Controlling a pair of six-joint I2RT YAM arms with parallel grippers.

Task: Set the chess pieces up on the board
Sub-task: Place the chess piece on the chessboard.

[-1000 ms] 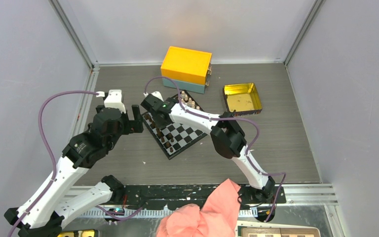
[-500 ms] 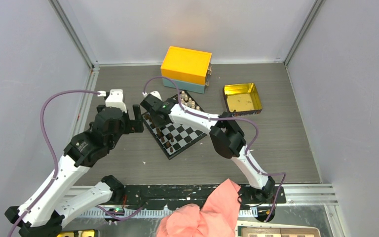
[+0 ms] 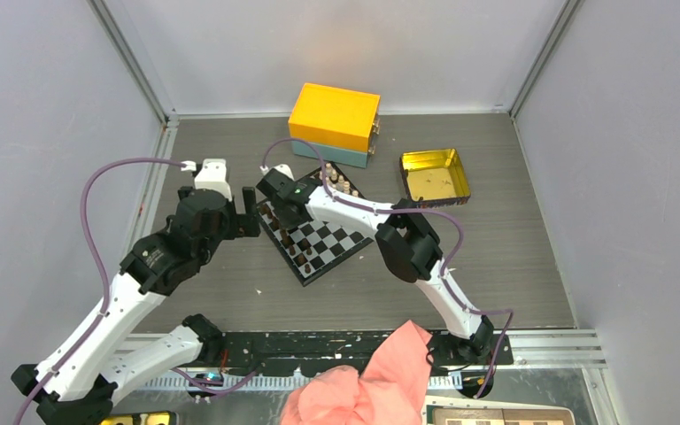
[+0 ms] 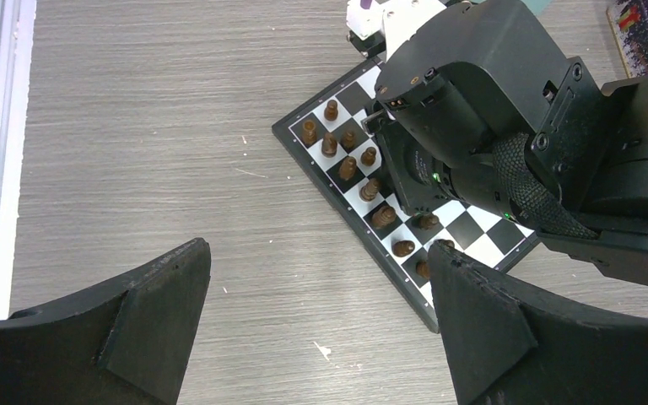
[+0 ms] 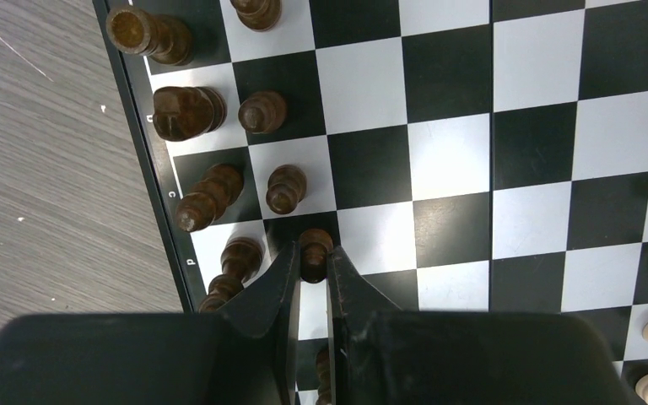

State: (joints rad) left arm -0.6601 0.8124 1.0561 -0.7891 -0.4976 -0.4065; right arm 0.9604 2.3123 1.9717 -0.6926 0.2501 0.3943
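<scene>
The black-and-white board [image 3: 341, 241] lies tilted mid-table. Dark brown pieces [image 3: 294, 246] stand along its left edge, light tan pieces [image 3: 341, 184] along its far edge. My right gripper [image 3: 285, 212] is low over the board's left side. In the right wrist view it [image 5: 312, 257] is shut on a dark pawn [image 5: 315, 245] standing on a black square of the board [image 5: 447, 160], beside other dark pieces [image 5: 285, 187]. My left gripper [image 3: 243, 217] hovers open and empty over bare table left of the board [image 4: 483, 245]; it shows in the left wrist view [image 4: 316, 253].
A yellow box on a teal base [image 3: 335, 115] stands behind the board. A shiny gold tin [image 3: 434, 174] lies at the back right. A pink cloth [image 3: 367, 381] lies at the near edge. Grey walls enclose the table.
My left arm has shifted slightly right, toward the board. My right gripper has stayed almost still over the board's left side.
</scene>
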